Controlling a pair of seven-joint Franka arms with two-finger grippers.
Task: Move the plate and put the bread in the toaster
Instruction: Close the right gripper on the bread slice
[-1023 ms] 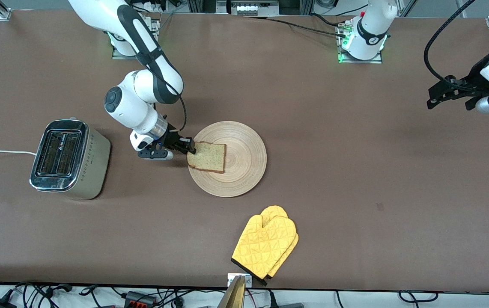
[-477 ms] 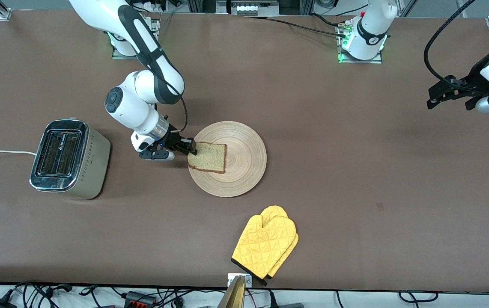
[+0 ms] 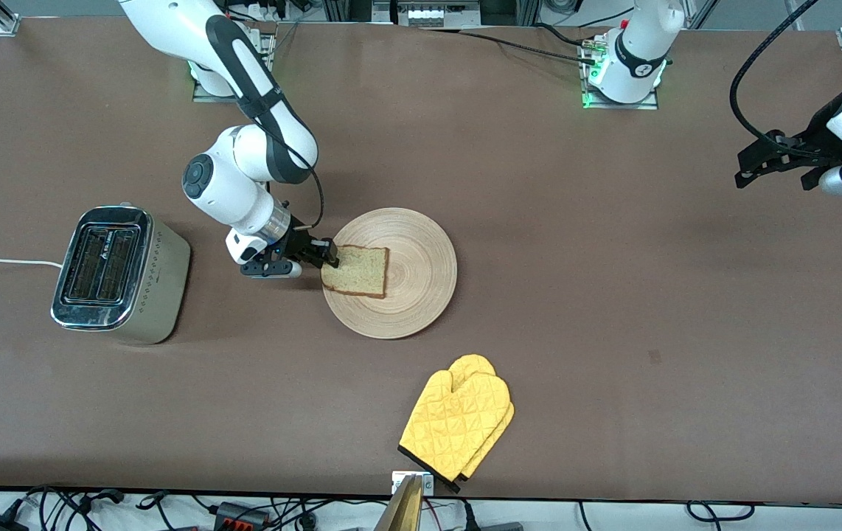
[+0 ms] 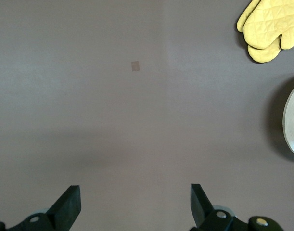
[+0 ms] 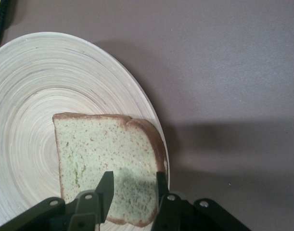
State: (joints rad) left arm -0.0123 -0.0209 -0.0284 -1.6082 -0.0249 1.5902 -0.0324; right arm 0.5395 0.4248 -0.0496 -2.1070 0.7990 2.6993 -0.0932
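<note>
Right wrist view: the right gripper straddles one edge of the bread, still part open; the slice lies flat on the plate, at its toaster-side rim. Left gripper waits wide open, empty.

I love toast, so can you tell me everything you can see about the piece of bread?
The bread is one square slice, pale and speckled inside, with a darker brown crust around its edges. It sits on the round wooden plate, at the rim nearest the toaster, and one edge reaches slightly past the rim. The right gripper is part open around that edge, one finger over the slice's top. Nothing else touches it.
</note>
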